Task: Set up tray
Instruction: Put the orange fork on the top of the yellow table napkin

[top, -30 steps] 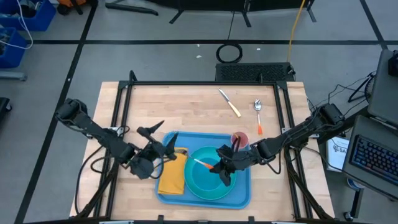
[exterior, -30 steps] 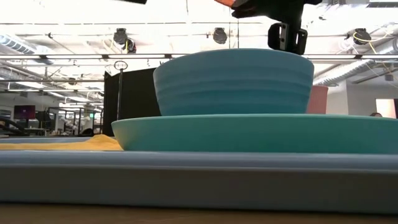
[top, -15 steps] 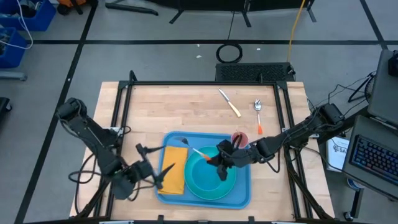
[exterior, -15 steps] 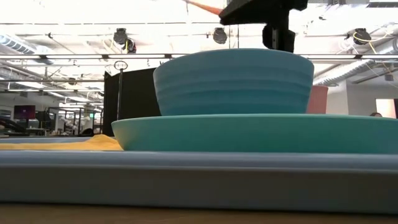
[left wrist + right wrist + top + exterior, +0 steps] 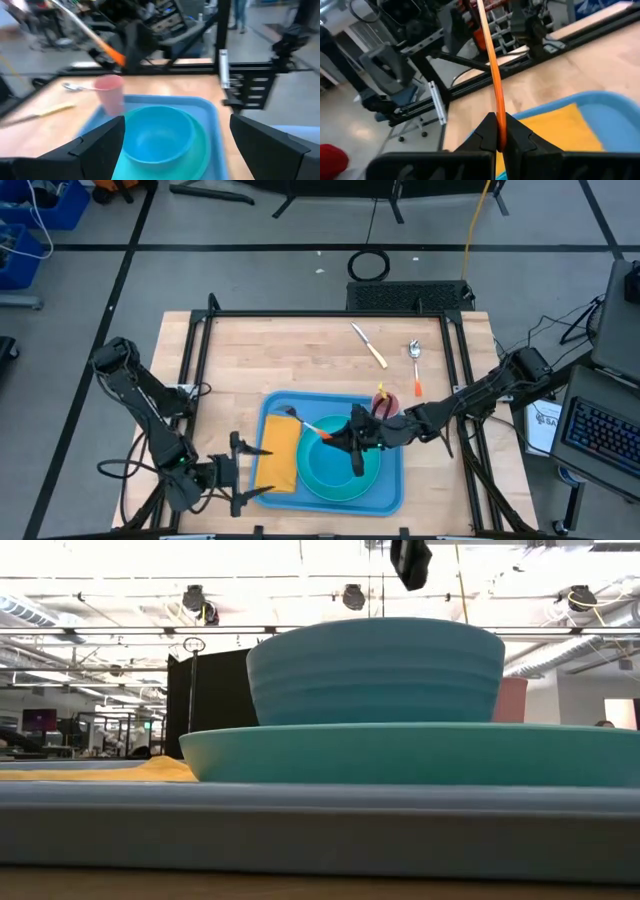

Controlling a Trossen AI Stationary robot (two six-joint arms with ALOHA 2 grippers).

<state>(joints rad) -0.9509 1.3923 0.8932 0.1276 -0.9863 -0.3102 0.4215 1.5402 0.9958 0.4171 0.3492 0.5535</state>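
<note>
The light-blue tray point(image 5: 390, 485) lies at the table's near middle. On it are a yellow napkin point(image 5: 277, 460) and a turquoise plate point(image 5: 318, 477) carrying a blue bowl point(image 5: 345, 470); a pink cup point(image 5: 387, 402) stands at the tray's far right corner. My right gripper point(image 5: 352, 444) hovers over the bowl, shut on an orange-handled utensil point(image 5: 318, 427). My left gripper point(image 5: 250, 473) stands open off the tray's near left side, its fingers point(image 5: 100, 145) wide apart with nothing between them. My right gripper pinches the utensil's orange handle point(image 5: 498, 116) between its two fingers. The fingers come nearly level from the table's right. The utensil sticks out past the fingertips toward the left and far side, lifted clear, with its metal end point(image 5: 293, 414) above the napkin.
A knife point(image 5: 369, 346) with a pale handle and an orange-handled spoon point(image 5: 415, 366) lie on the bare wood beyond the tray. Black frame rails point(image 5: 196, 360) run along the table's sides. The low view is filled by the bowl point(image 5: 375, 670), the plate point(image 5: 420, 752) and the tray's rim point(image 5: 300, 830).
My left gripper has swung from over the napkin toward the table's near left, off the tray, turning as it went and staying open. My right gripper has turned at the wrist over the bowl, and the utensil now reaches out toward the napkin.
</note>
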